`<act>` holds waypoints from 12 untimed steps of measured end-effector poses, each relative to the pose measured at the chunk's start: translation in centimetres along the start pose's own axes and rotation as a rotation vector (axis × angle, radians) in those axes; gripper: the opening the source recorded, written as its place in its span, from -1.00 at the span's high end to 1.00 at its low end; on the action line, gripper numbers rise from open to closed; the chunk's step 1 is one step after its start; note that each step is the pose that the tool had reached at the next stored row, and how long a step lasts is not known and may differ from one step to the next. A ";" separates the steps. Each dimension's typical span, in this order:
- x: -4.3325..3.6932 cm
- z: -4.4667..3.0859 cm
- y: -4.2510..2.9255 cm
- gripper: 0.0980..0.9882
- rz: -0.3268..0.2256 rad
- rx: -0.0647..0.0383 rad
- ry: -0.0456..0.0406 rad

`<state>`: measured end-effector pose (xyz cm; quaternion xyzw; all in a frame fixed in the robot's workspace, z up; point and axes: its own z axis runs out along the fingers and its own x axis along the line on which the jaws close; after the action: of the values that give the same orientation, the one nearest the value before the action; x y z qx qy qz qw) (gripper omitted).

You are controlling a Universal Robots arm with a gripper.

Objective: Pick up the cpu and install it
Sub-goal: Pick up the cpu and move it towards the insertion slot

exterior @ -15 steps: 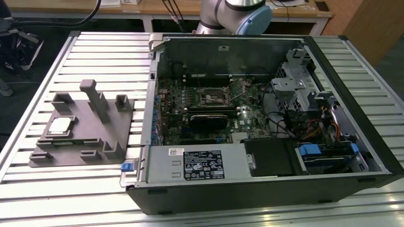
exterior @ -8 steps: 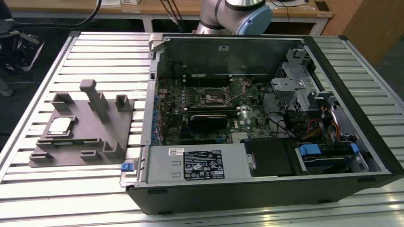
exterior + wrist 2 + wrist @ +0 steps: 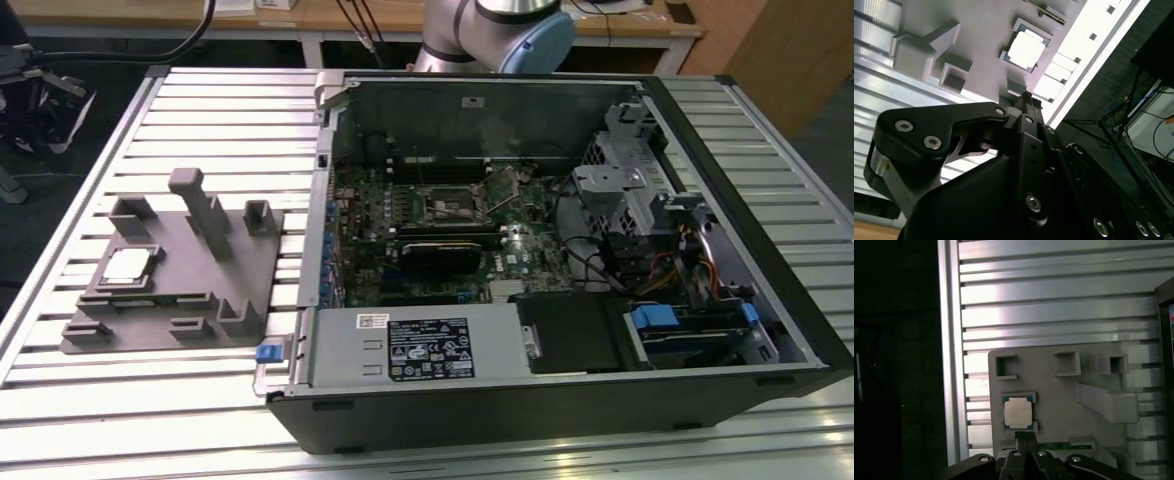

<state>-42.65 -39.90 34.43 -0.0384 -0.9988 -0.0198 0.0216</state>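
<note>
The cpu (image 3: 127, 265) is a small pale silver square lying flat in a recess of the grey plastic tray (image 3: 200, 300), at the exterior view's left. It also appears in both wrist views, as the cpu (image 3: 1026, 50) and the cpu (image 3: 1018, 412), on the tray (image 3: 979, 30) (image 3: 1054, 400). My gripper (image 3: 1026, 439) hangs above the tray, a short way off the chip's edge, and is not touching it. Its black fingers (image 3: 1029, 102) are pressed together, shut on nothing. The motherboard's square socket frame (image 3: 447, 205) lies inside the open computer case.
The open black computer case (image 3: 561, 380) takes up the exterior view's middle and right, on a slatted aluminium table (image 3: 160, 400). A tall grey post rises from the tray beside the chip. The arm's base (image 3: 494, 30) stands behind the case. A black part (image 3: 434, 255) sits below the socket.
</note>
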 end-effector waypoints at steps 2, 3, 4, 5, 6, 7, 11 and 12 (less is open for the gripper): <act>0.10 0.18 -0.26 0.98 0.000 -0.001 -0.0004; 0.12 0.31 -0.51 0.98 -0.001 -0.002 -0.0007; 0.11 0.44 -0.78 0.98 -0.002 -0.002 -0.0006; 0.10 0.58 -1.01 0.98 -0.003 -0.003 -0.0005; 0.08 0.73 -1.21 0.98 -0.003 -0.004 -0.0003; 0.06 0.91 -1.36 0.98 -0.004 -0.005 -0.0004; 0.03 1.62 -1.43 0.98 -0.006 -0.005 -0.0002; 0.02 1.75 -1.44 0.98 -0.006 -0.005 -0.0001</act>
<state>-42.86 -41.27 32.63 -0.0353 -0.9989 -0.0226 0.0214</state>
